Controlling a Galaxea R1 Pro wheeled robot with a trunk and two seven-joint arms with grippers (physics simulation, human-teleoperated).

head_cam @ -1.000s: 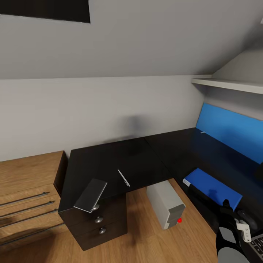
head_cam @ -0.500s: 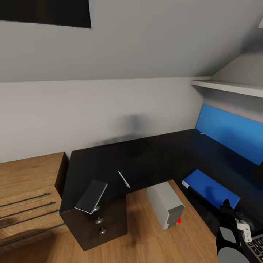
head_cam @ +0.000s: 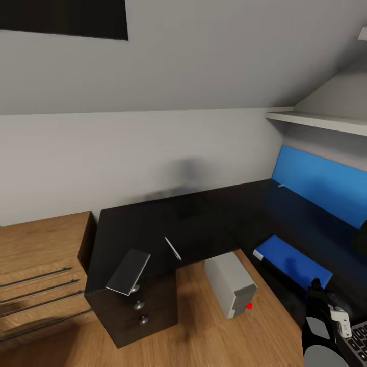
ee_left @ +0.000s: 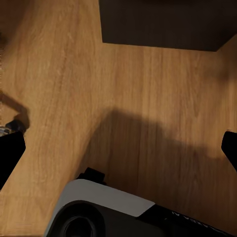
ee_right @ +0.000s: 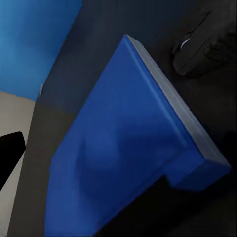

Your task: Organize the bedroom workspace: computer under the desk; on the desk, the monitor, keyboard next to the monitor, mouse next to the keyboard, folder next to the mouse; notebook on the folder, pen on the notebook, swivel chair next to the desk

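Observation:
The blue folder (head_cam: pixel 293 261) lies flat on the right wing of the black desk (head_cam: pixel 153 229); in the right wrist view the folder (ee_right: pixel 123 143) has a pale spine. Beside it sit the dark mouse (head_cam: pixel 340 302) (ee_right: pixel 190 47) and a corner of the keyboard (head_cam: pixel 360 337). My right gripper (head_cam: pixel 316 291) (ee_right: pixel 118 158) hovers open over the folder, touching nothing. A grey notebook (head_cam: pixel 127 271) overhangs the desk's front corner, with the thin pen (head_cam: pixel 172 248) near it. The grey computer (head_cam: pixel 232 284) stands on the floor by the desk. My left gripper (ee_left: pixel 118 148) is open above wood floor. The monitor and swivel chair are almost out of view.
An oak chest (head_cam: pixel 41 265) with bar handles adjoins the desk on the left. The dark drawer unit (head_cam: pixel 140 306) stands under the notebook. A blue panel (head_cam: pixel 321 188) lines the right wall under a white shelf (head_cam: pixel 316 120). The ceiling slopes low.
The whole view has shifted slightly, bringing more of the keyboard in. The folder, notebook, pen and computer have not moved, and the right arm keeps its pose.

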